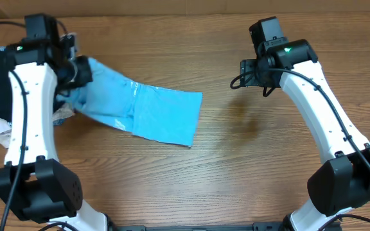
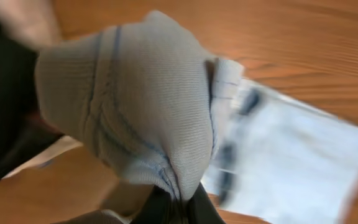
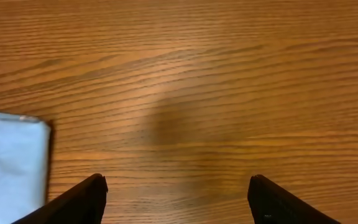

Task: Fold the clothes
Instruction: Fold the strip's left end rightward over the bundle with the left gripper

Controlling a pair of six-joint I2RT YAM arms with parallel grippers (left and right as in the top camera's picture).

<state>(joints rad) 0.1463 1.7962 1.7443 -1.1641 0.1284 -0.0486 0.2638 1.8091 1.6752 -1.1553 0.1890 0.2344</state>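
Left gripper (image 1: 76, 72) clamps T-shirt (image 1: 162, 114) edge; pull fast, cloth flat. Right gripper (image 3: 178, 198) wide, empty, right of T-shirt.

Lit evenly and warmly from above, with a faint soft shadow blotch on the bench (image 3: 179, 124) and a pale sheen along a crease of the blue T-shirt (image 1: 153, 112) — sharp overhead and at the right wrist, but motion-smeared at the left wrist, only the nearest bunched cloth crisp.
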